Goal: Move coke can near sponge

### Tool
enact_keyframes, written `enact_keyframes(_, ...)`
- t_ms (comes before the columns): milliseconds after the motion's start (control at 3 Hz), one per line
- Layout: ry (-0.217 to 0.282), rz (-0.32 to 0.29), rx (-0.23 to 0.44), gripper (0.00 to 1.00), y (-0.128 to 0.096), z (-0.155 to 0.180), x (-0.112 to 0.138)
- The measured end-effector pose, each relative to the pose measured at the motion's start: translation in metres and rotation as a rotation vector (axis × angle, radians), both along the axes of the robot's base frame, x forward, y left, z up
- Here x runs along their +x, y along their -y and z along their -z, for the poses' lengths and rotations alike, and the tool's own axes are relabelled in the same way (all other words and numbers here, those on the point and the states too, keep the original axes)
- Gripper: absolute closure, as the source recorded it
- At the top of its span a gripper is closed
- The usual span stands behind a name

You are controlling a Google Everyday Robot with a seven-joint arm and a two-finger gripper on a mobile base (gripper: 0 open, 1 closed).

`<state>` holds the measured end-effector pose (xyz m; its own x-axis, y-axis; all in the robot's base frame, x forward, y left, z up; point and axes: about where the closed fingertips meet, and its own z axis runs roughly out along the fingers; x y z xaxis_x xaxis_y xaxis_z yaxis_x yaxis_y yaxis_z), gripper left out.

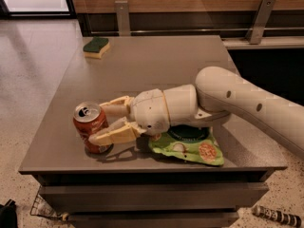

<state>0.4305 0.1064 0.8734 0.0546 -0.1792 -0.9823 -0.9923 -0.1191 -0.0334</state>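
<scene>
The small red-orange cylindrical coke can (89,127) is seen upright near the front left corner of the grey worktop (156,65). The cream two-fingered pincer (96,123) is spread around the can's right side, one finger behind it and one in front. The green-and-yellow rectangular sponge (96,47) is placed at the far left corner.

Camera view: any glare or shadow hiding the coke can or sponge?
Camera view: no. There is a soft sheen on the table; the coke can and sponge are evenly lit; the gripper, open at the can, casts a faint shadow forward.
</scene>
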Motion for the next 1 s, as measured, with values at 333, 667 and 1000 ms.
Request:
enact_keyframes(333,0.032,-0.057,0.047,0.71,-0.0184,-0.0128,-0.0101)
enact_keyframes(667,0.035,-0.063,0.046,1.00,-0.0211,-0.0137,-0.0123)
enact_keyframes(1000,0.035,-0.064,0.046,1.00,-0.0212,-0.0137,-0.0124)
